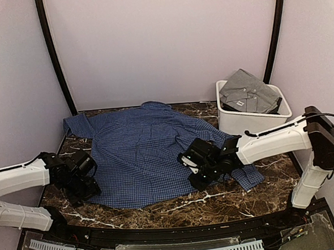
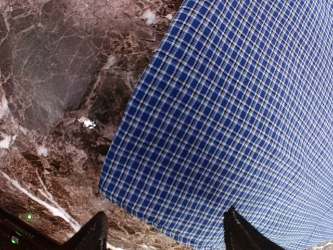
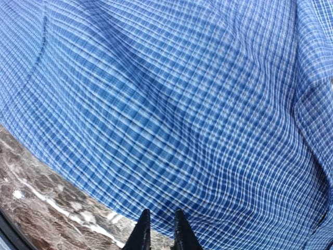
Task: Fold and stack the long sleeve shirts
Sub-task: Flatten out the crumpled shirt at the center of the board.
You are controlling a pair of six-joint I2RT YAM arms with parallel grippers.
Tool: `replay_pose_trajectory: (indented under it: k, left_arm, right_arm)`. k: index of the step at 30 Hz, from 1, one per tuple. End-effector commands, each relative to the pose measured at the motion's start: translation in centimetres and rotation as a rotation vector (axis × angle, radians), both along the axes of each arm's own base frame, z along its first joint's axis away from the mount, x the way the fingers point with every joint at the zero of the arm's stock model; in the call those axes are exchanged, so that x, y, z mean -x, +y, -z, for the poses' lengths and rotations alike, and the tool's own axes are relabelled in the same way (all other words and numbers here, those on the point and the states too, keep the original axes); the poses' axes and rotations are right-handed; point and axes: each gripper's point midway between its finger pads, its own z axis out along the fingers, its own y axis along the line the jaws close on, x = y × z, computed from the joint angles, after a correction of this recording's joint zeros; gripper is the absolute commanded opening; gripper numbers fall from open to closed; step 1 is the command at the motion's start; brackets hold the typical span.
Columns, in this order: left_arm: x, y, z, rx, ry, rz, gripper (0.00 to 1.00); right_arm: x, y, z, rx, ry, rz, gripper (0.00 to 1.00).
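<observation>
Navy-blue checked shirt (image 1: pixel 140 149) spread flat mid-surface, collar toward 12 o'clock, left tool (image 2: pixel 164 234) released wide over its 8 o'clock hem corner, right tool (image 3: pixel 160 232) nearly clenched at 4 o'clock hem, hold unclear, grey shirt (image 1: pixel 247 92) in white bin (image 1: pixel 252 120) at 2 o'clock.

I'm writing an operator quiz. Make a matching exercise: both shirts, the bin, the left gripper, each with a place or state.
1 navy-blue checked cloth shirt
2 plain grey cloth shirt
3 white plastic bin
4 left gripper

a inside the bin
b spread out on brown marble table
c open, at a hem corner
d table's far right

Pairs: 1-b, 2-a, 3-d, 4-c
</observation>
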Motion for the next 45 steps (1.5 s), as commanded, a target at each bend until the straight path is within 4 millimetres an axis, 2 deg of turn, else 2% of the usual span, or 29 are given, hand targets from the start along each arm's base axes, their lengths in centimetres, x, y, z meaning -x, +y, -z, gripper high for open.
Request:
replay_pose_trajectory:
  k: [1,3,4,5,7,8,9,12,16,23,25,27,28,31,32,35,38,40,42,44,45]
  left_arm:
    - [-1.1,-0.2,1.6,-0.021,-0.020,-0.021,0.67]
    - [-1.6,-0.2,2.2,-0.041,-0.028,-0.012,0.60]
    - [-1.9,-0.2,2.3,-0.046,-0.037,-0.007,0.49]
    - [-2.2,0.0,2.2,-0.073,-0.045,0.002,0.34]
    - [-3.0,0.5,1.4,-0.112,-0.072,0.015,0.17]
    - [-3.4,0.5,0.7,-0.122,-0.084,0.022,0.12]
    - [-3.9,0.7,0.0,-0.142,-0.109,0.035,0.04]
    - [-4.6,1.2,-1.2,-0.179,-0.142,0.055,0.00]
    - [-5.2,1.9,-2.2,-0.212,-0.156,0.064,0.00]
    - [-6.5,2.8,-3.5,-0.216,-0.180,0.069,0.00]
    - [-7.0,2.9,-4.1,-0.218,-0.192,0.075,0.00]
    - [-7.3,3.1,-4.7,-0.226,-0.202,0.077,0.00]
    - [-7.4,3.1,-5.0,-0.232,-0.207,0.084,0.00]
    - [-8.0,3.4,-6.4,-0.248,-0.225,0.090,0.00]
    - [-8.1,3.7,-6.8,-0.263,-0.233,0.095,0.00]
    - [-8.6,4.3,-8.6,-0.297,-0.258,0.103,0.00]
    - [-9.2,5.1,-10.0,-0.331,-0.279,0.111,0.00]
    - [-9.6,5.7,-10.6,-0.350,-0.283,0.111,0.00]
    - [-9.9,6.0,-11.1,-0.350,-0.292,0.113,0.00]
    - [-10.3,5.9,-11.4,-0.342,-0.298,0.123,0.00]
    - [-10.3,5.8,-11.5,-0.340,-0.298,0.127,0.00]
  right_arm:
    - [-0.2,1.9,-1.7,-0.027,0.000,-0.042,0.07]
    - [-0.1,2.4,-2.4,-0.036,0.005,-0.054,0.00]
    - [0.0,2.4,-2.7,-0.037,0.014,-0.062,0.00]
    - [0.1,2.5,-3.1,-0.042,0.018,-0.068,0.00]
    - [0.4,2.4,-3.7,-0.039,0.030,-0.082,0.00]
    - [0.6,2.3,-3.8,-0.037,0.035,-0.088,0.01]
    - [0.9,2.1,-3.9,-0.038,0.041,-0.094,0.09]
    - [1.5,0.7,-2.7,-0.025,0.046,-0.077,0.34]
    - [2.1,-0.5,-1.0,-0.004,0.024,-0.054,0.55]
    - [2.3,-0.2,1.5,0.015,-0.057,-0.041,0.66]
    - [1.6,0.0,2.0,0.028,-0.082,-0.027,0.65]
    - [0.8,0.1,2.1,0.045,-0.110,-0.006,0.59]
    - [0.5,0.2,1.9,0.055,-0.123,-0.001,0.49]
    - [0.0,1.1,-0.2,0.047,-0.141,-0.024,0.08]
    - [0.1,1.5,-1.3,0.040,-0.140,-0.038,0.00]
    - [1.2,3.0,-4.9,-0.006,-0.085,-0.115,0.00]
    - [3.1,4.4,-8.2,-0.080,0.012,-0.200,0.00]
    - [4.3,5.1,-9.5,-0.122,0.068,-0.237,0.00]
    - [4.7,4.6,-8.9,-0.090,0.094,-0.243,0.00]
    - [4.9,3.6,-6.5,-0.034,0.110,-0.230,0.13]
    - [4.9,3.5,-6.0,-0.032,0.110,-0.227,0.19]
